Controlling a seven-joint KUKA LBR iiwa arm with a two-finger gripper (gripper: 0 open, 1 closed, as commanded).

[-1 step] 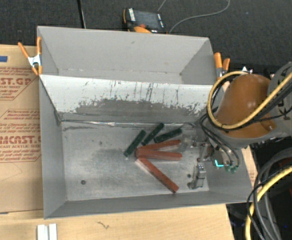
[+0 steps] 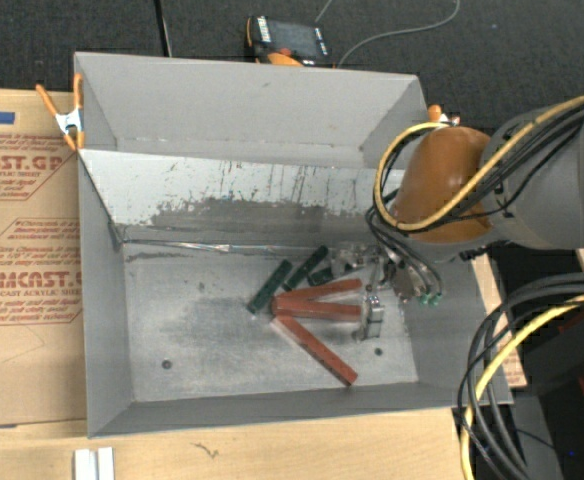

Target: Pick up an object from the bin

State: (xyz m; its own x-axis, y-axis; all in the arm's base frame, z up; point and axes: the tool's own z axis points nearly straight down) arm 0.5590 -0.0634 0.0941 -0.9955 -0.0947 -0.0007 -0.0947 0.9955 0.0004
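My gripper (image 2: pixel 374 313) is low in the right half of the bin, at the right end of a small cluster of sticks. A red-brown flat stick (image 2: pixel 317 310) lies level, with its right end reaching the gripper. Just above it, a second reddish stick (image 2: pixel 334 288) also points at the gripper. A third red-brown stick (image 2: pixel 322 354) runs diagonally down to the right, below the gripper. Whether anything is gripped cannot be made out.
Two dark green sticks (image 2: pixel 270 286) (image 2: pixel 308 264) lie slanted at the cluster's left and top. The arm with its orange cover and looped cables hangs over the bin's right wall. The bin floor to the left is bare metal.
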